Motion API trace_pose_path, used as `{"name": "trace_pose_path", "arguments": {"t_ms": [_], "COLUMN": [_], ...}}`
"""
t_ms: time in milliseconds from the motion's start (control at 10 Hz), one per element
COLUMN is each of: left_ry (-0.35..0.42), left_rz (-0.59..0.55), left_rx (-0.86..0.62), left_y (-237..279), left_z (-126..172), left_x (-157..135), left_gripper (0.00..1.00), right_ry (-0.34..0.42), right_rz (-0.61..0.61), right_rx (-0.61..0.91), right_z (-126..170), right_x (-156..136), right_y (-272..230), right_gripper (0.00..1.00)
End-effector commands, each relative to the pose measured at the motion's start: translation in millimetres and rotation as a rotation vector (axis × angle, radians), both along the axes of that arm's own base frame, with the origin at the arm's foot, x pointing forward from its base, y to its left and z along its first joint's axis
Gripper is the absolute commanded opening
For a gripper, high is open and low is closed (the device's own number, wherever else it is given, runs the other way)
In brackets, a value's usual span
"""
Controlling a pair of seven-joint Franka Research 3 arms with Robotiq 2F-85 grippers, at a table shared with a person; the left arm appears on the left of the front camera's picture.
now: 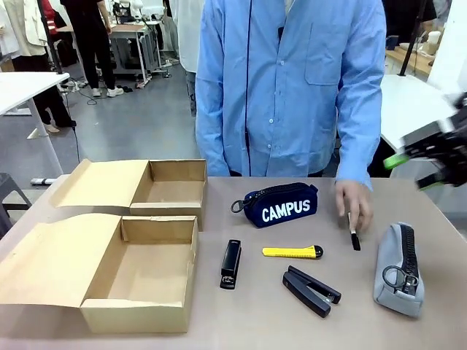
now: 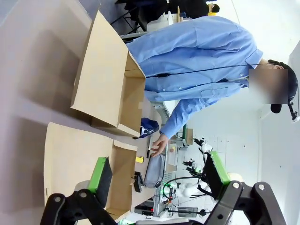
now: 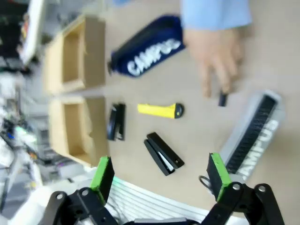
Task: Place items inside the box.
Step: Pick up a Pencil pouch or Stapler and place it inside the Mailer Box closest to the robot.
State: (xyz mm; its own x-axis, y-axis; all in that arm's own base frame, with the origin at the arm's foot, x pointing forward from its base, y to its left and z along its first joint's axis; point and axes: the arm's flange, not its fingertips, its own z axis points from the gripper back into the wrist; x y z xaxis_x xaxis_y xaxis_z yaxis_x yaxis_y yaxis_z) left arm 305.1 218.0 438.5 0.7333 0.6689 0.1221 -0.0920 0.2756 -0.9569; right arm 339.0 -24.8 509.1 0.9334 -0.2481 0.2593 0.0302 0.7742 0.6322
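Right gripper, jaws spread, hung above the table; I judged it best to let the hand clear the marker before descending on the case.

Open lab-like workshop hall: white worktables, bare grey floor, cluttered bench farther back.

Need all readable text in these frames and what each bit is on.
"CAMPUS": white print on the navy zip pouch.
Grey pencil case: pale lettering along its side in the right wrist view, too blurred to read for certain.
Nothing else is legible.
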Motion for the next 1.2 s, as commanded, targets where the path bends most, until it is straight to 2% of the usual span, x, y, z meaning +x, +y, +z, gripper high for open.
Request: {"name": "trace_pose_path", "arguments": {"t_ms": [0,200,300,500,600,800,900,1100], "left_ry": [-0.024,-0.024,-0.024,-0.024,-0.024,-0.024,-0.024,-0.024], "left_rz": [-0.009,-0.009,-0.009,-0.009,-0.009,-0.009,-0.009,-0.009], "left_rx": [0.004,0.004,0.004,0.004,0.004,0.004,0.004,0.004], "left_y": [0.0,0.0,0.0,0.0,0.0,0.0,0.0,0.0], "left_z": [-0.2,-0.2,-0.2,-0.2,-0.2,-0.2,-0.2,-0.2], "left_x": [-1.2,-1.2,-1.2,-1.2,-1.2,-1.2,-1.2,-1.2], "left_gripper": [1.00,1.00,1.00,1.00,1.00,1.00,1.00,1.00], "right_ry": [-0.063,-0.191,-0.192,-0.167,-0.163,-0.163,-0.152,-0.108], "right_rz": [-0.266,-0.557,-0.672,-0.735,-0.674,-0.674,-0.715,-0.533], "right_rx": [0.193,0.359,0.395,0.454,0.406,0.406,0.431,0.331], "right_z": [13.2,6.5,-6.1,-21.9,1.6,1.6,-6.8,0.2], "right_x": [-50.2,-112.2,-132.5,-134.6,-154.4,-154.4,-153.6,-119.4], "right_y": [-115.6,-195.0,-217.9,-233.7,-250.9,-250.9,-257.8,-191.0], "right_gripper": [1.00,1.00,1.00,1.00,1.00,1.00,1.00,1.00]}}
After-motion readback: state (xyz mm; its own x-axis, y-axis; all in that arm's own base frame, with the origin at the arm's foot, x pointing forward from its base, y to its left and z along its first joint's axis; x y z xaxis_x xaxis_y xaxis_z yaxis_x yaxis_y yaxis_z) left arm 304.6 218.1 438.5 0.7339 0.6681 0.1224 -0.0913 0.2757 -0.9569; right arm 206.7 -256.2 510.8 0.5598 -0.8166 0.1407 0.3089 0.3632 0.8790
